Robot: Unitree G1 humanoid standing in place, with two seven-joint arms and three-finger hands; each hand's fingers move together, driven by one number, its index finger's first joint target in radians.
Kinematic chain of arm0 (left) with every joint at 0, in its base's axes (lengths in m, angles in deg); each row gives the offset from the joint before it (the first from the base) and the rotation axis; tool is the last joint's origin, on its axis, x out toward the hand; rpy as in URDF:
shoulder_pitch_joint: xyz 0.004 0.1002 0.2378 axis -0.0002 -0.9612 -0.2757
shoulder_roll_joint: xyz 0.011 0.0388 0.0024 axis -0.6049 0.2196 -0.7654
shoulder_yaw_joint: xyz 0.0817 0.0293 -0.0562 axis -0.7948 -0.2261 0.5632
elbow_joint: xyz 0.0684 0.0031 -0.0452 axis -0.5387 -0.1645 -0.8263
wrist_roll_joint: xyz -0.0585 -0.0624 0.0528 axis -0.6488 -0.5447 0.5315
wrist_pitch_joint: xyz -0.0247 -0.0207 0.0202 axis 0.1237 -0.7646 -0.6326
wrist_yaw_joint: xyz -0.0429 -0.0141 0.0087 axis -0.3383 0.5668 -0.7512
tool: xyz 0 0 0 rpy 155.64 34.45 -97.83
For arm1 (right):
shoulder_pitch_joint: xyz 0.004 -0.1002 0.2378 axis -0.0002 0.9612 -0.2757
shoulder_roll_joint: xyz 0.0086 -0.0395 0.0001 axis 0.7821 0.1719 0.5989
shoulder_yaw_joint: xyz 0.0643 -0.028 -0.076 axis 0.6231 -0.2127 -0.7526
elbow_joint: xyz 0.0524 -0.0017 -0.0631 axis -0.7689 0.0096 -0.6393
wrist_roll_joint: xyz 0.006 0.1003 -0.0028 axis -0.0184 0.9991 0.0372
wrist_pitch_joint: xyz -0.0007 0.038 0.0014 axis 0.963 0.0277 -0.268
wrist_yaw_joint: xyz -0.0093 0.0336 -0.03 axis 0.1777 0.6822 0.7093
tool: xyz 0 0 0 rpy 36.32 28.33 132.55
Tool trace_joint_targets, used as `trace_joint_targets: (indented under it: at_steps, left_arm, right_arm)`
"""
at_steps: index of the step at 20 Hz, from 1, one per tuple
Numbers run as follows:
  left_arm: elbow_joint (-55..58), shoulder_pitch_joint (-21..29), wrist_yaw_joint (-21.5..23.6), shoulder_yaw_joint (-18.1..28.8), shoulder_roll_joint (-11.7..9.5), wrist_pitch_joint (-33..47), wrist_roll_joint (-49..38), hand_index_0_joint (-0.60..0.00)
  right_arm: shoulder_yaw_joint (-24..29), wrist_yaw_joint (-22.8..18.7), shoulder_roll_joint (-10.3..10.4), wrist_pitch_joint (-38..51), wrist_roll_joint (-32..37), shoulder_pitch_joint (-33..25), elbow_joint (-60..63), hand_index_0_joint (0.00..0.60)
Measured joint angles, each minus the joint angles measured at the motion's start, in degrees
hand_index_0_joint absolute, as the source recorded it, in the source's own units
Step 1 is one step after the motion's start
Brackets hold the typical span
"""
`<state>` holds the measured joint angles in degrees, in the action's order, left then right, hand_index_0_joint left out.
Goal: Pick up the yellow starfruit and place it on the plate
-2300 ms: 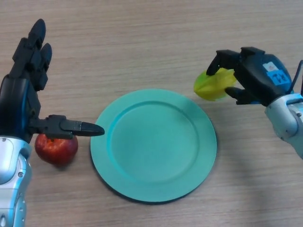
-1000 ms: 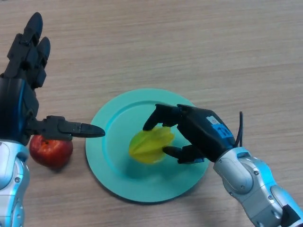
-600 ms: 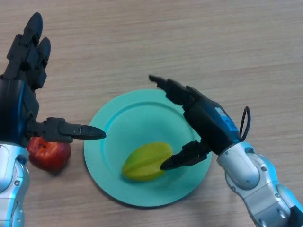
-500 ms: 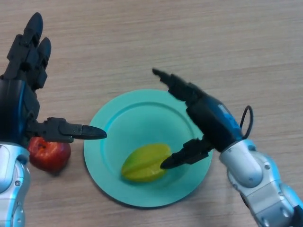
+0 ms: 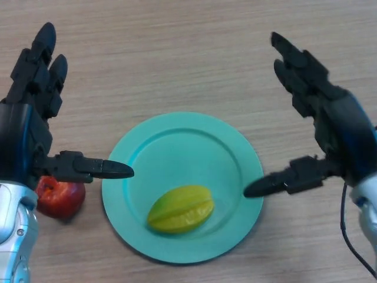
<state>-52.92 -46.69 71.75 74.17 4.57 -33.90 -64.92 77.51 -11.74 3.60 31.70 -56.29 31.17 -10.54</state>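
Observation:
The yellow starfruit [image 5: 180, 209] lies on its side in the lower middle of the teal plate [image 5: 177, 147], with nothing touching it. My right hand [image 5: 337, 127] is open at the plate's right, fingers straight and pointing away, thumb tip just over the plate's right rim. It stands apart from the fruit. My left hand [image 5: 26, 130] is open at the left, its thumb reaching toward the plate's left rim.
A red apple [image 5: 58, 197] rests on the wooden table [image 5: 177, 53] left of the plate, partly hidden under my left hand.
My right hand carried the starfruit onto the plate, let go of it, then opened and drew back to the right. The fruit now lies still. The left hand barely moved.

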Motion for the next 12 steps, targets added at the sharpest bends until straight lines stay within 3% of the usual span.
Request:
trace_joint_targets:
  at_steps: [5, 12]
  left_arm:
    - [2.3, -0.9, -1.2, -0.8, 0.3, -2.8, 0.1, 0.000]
    - [4.8, -1.6, -1.8, -2.1, 1.1, -5.1, 0.1, 0.000]
  right_arm:
    - [4.1, -1.6, -0.8, -8.1, 10.4, 3.3, -6.4, 0.000]
    - [4.0, -4.0, -0.9, -8.1, 10.4, 2.6, -4.5, 0.000]
